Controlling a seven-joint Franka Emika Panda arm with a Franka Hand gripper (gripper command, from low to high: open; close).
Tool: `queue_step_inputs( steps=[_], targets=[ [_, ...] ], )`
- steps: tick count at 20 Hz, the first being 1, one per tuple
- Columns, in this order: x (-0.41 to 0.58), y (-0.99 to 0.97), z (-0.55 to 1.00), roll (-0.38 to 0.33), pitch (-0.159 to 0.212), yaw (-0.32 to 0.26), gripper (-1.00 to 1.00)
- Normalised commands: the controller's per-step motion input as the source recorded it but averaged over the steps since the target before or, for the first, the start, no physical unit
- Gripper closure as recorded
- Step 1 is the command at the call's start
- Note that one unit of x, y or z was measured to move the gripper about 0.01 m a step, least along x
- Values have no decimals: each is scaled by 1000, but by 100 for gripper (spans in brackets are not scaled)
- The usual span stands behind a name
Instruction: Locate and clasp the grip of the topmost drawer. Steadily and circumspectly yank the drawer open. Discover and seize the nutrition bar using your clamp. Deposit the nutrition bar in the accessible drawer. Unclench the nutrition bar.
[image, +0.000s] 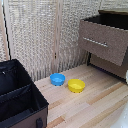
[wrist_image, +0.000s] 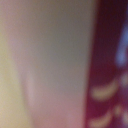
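- Top drawer (image: 102, 41) at the exterior view's far right, pulled open, dark inside.
- Snack bar not identifiable: wrist view a blur of pale and dark red, possibly its wrapper.
- Likely light, flat, slippery; best pinched across its narrow sides.
- Gripper unseen; state impossible to tell.
- Blue bowl (image: 57, 79) and yellow bowl (image: 76, 85) near centre floor.

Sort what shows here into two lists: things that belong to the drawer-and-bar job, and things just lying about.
Job:
- topmost drawer, already pulled open
- nutrition bar: not identifiable in either view
- clamp: not clearly in view; the wrist view is a blur

Lying about:
- blue bowl
- yellow bowl
- black bin
- woven screen
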Motion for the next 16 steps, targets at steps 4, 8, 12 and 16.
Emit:
queue_step_inputs(
  steps=[4,8,12,16],
  targets=[
    [0,-874,-10,53,-59,56,100],
    [0,-633,-246,9,-47,51,100],
    [0,-355,-243,18,0,66,-100],
    [74,-51,-68,3,1,54,-100]
  ],
)
